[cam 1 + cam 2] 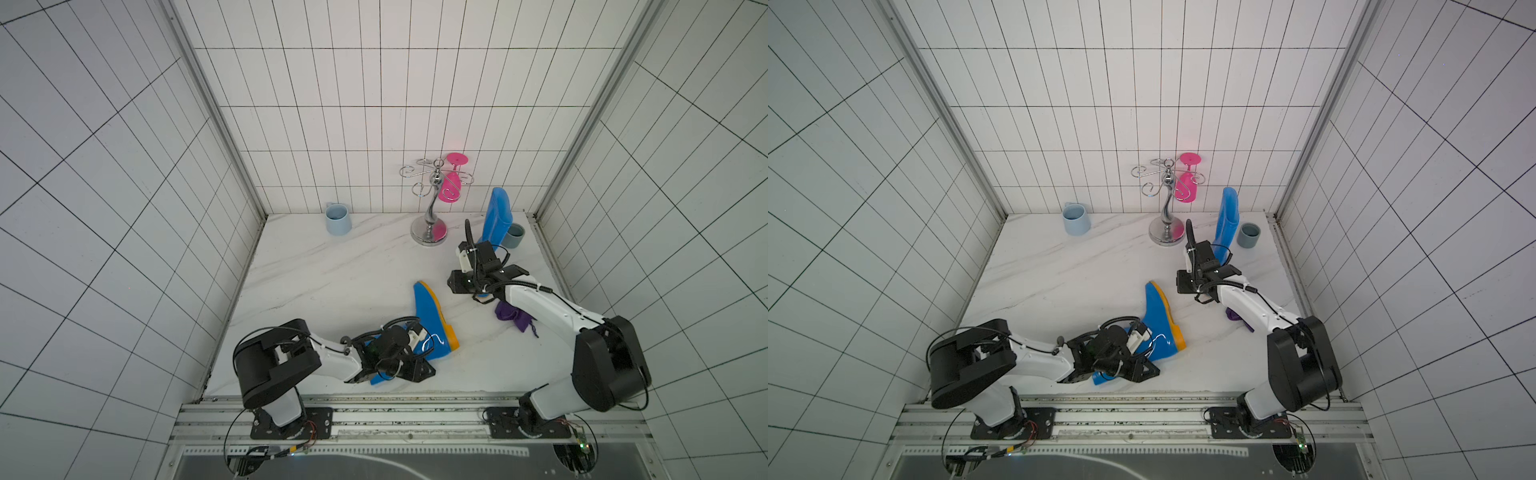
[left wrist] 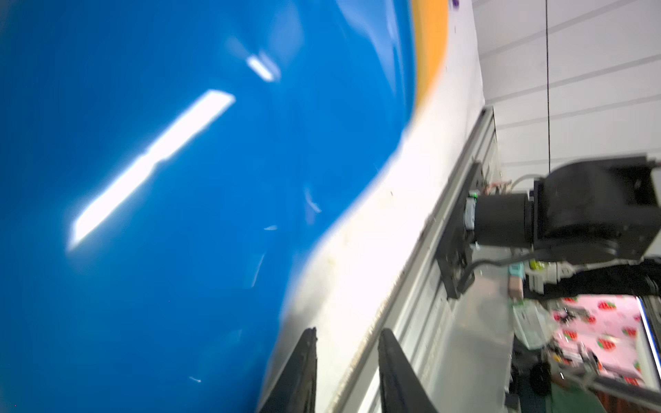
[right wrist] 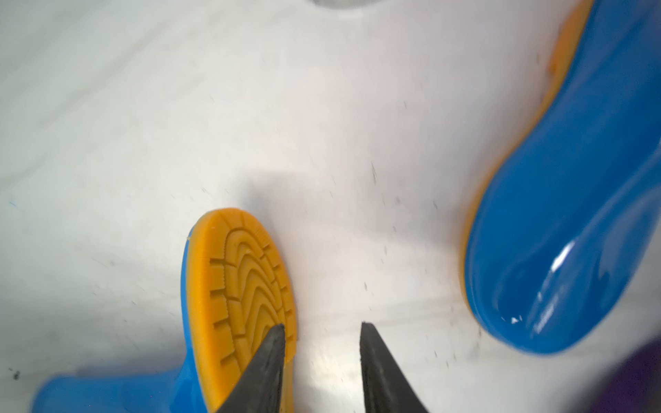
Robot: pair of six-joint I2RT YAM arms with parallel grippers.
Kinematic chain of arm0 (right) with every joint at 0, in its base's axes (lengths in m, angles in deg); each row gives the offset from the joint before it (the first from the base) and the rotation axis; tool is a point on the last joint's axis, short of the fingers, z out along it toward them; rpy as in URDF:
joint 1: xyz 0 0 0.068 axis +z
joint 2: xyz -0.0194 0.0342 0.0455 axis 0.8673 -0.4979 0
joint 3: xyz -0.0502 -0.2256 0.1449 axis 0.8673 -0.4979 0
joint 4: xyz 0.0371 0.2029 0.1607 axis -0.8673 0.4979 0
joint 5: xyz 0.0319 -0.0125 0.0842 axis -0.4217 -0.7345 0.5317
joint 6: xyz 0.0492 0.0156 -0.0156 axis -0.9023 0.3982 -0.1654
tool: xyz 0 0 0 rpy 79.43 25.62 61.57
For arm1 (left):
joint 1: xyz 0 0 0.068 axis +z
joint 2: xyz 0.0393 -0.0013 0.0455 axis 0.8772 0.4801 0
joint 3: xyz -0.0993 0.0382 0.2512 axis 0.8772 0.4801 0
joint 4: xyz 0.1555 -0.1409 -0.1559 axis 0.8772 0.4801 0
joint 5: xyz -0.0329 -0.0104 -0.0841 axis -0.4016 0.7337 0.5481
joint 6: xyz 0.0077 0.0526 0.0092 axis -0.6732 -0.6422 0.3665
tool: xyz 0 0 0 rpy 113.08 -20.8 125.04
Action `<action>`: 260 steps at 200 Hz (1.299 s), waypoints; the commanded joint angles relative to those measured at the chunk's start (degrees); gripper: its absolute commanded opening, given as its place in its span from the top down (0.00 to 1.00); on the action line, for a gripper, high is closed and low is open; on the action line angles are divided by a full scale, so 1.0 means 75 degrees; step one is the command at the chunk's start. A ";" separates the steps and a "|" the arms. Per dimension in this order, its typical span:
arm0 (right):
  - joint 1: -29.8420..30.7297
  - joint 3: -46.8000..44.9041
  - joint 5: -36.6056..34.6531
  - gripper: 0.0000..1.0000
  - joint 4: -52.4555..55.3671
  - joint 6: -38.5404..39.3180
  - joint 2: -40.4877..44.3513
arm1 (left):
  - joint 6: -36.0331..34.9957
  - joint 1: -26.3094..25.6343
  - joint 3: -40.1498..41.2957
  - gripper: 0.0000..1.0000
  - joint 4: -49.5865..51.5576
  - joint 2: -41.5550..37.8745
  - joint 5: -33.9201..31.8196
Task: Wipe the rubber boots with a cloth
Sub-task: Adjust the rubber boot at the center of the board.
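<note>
One rubber boot [image 1: 432, 322] lies on its side at the front middle of the marble table, orange sole to the right. My left gripper [image 1: 428, 371] is by its ankle; in the left wrist view the gripper [image 2: 347, 332] is open and empty, with the glossy blue boot [image 2: 179, 178] beside one finger. The second boot [image 1: 498, 216] is at the back right, shaft raised. My right gripper [image 1: 453, 286] hovers over its foot, open [image 3: 322, 326], next to the treaded sole [image 3: 243, 286]. The purple cloth [image 1: 513, 316] lies loose on the table under my right forearm.
A light blue mug [image 1: 337, 219] stands at the back left. A chrome glass rack [image 1: 430, 232] with a hanging pink glass [image 1: 451, 187] is at the back middle. A grey cup [image 1: 514, 235] sits behind the raised boot. Tiled walls close three sides; a metal rail [image 1: 415, 411] runs along the front.
</note>
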 commanded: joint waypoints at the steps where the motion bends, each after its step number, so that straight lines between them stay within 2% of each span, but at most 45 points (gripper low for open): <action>1: -0.0036 0.0871 0.0016 0.63 -0.0343 0.0329 -0.0274 | 0.0171 -0.0181 -0.0481 0.70 -0.0208 0.0419 0.0465; 28: -0.0098 0.0574 0.0021 0.63 -0.0283 0.0330 0.0035 | 0.0129 -0.0206 -0.0639 0.70 -0.0127 0.0354 0.0433; 62: -0.0109 -0.0196 0.0112 0.63 -0.0283 0.0185 0.0675 | -0.0276 -0.0192 -0.0597 0.70 0.0747 -0.0195 0.0148; 90: -0.0108 -0.0636 0.0241 0.63 -0.0351 0.0005 0.1077 | -0.0508 -0.0073 -0.0540 0.70 0.1499 -0.0234 -0.0126; 124: -0.0108 -0.0977 0.0287 0.62 -0.0380 -0.0080 0.1424 | -0.0437 0.0676 -0.0186 0.71 0.2150 -0.0357 -0.0423; 170: -0.0108 -0.1388 0.0415 0.62 -0.0459 -0.0218 0.1726 | -0.1012 0.1713 -0.0104 0.71 0.3400 -0.1089 -0.1099; 230: -0.0097 -0.1850 0.0557 0.62 -0.0566 -0.0362 0.1984 | -0.1841 0.2250 -0.0941 0.71 0.4374 -0.0947 -0.1692; 260: -0.0097 -0.1915 0.0602 0.62 -0.0565 -0.0385 0.2090 | -0.2011 0.2541 -0.1059 0.70 0.4698 -0.1368 -0.1921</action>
